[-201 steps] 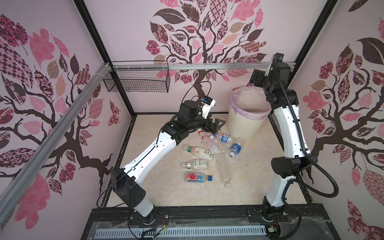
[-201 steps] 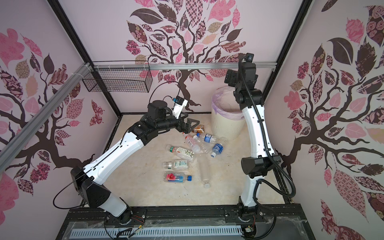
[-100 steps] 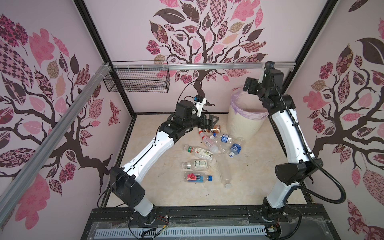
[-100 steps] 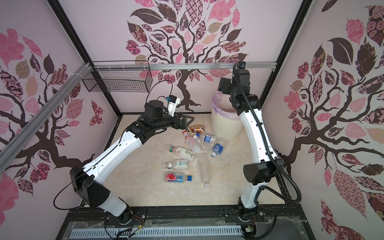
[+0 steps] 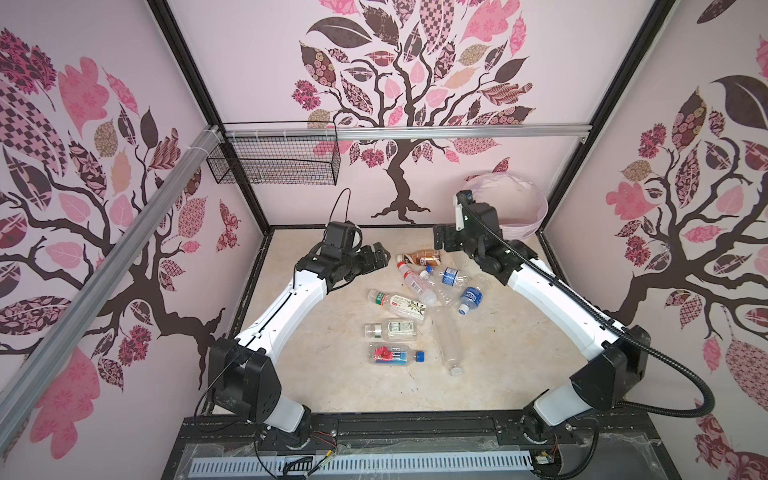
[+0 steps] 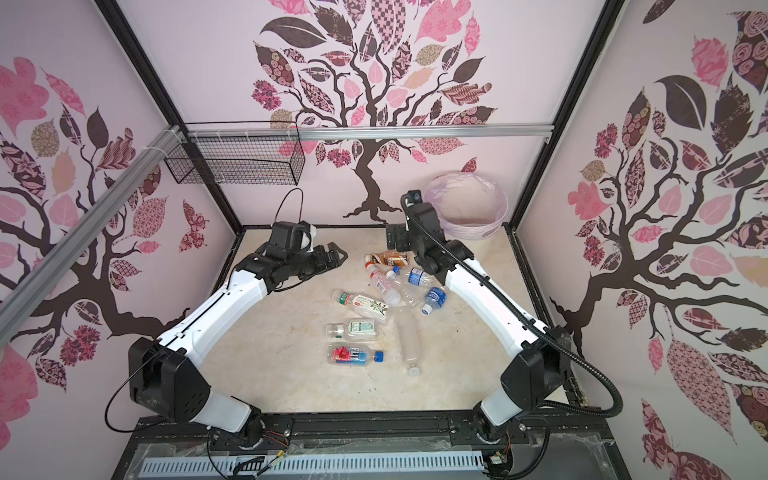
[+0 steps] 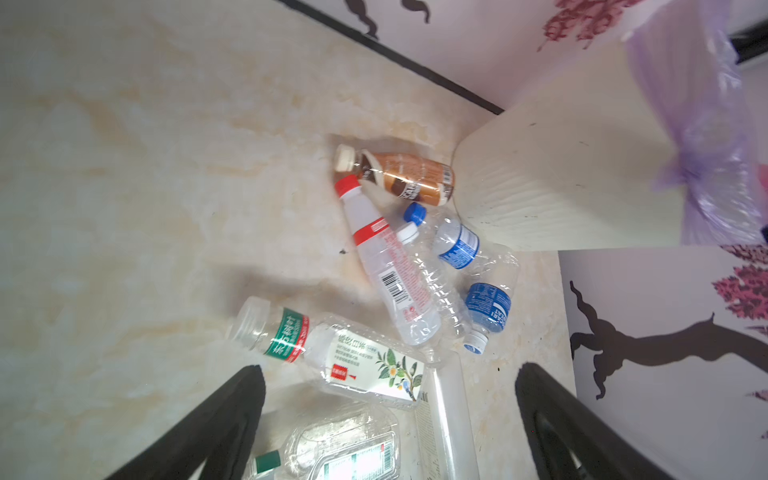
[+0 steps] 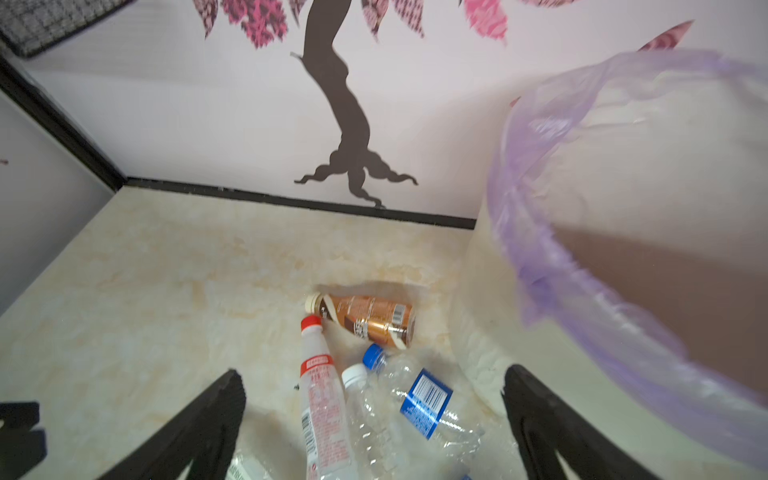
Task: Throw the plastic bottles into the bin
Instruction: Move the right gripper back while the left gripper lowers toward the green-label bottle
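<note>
Left gripper [image 5: 379, 257], right gripper [image 5: 444, 240]: spread wide, empty. Small clear plastic bottles [image 5: 417, 286] lying loose on beige marbled tabletop [image 5: 332, 386] beside round cream ribbed bin [image 5: 534, 210]. Lower right onto brown-gold white-capped bottle [image 5: 420, 257], clamp mid-body, lift clear of neighbours.

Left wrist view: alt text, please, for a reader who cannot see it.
The left claw hangs open and empty above plastic bottles lying scattered on a cream marbled floor. A brown bottle lies at the foot of the cream ribbed bin, whose lilac bag drapes over its rim; clear bottles with red, blue and green labels lie nearby.
</note>
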You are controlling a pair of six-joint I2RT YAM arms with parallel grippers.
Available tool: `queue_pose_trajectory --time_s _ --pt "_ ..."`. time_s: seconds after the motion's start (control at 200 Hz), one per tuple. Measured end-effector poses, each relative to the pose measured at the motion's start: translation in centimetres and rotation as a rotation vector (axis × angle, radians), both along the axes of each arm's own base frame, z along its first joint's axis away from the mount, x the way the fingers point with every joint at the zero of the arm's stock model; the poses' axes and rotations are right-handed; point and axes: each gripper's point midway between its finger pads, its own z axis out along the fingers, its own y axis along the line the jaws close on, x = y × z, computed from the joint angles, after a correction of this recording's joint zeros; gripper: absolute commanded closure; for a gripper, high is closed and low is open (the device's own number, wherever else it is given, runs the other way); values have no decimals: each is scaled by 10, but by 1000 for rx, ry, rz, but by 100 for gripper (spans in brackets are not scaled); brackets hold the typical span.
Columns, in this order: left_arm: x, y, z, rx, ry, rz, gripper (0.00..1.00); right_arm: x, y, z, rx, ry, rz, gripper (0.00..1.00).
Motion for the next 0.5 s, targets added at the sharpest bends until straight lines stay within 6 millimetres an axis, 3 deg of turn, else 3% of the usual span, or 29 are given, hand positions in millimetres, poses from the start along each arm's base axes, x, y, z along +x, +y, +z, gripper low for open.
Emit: queue_pose_trajectory --time_s 0.09,0.22,0.495 --pt "-8 10 -28 -27 105 61 2 -14 11 -29 -10 45 32 0" --pt "-18 9 -50 -68 214 114 2 -32 18 -58 -9 93 61 0" --pt "-27 4 -102 -158 416 243 5 -54 33 -91 -15 135 101 1"
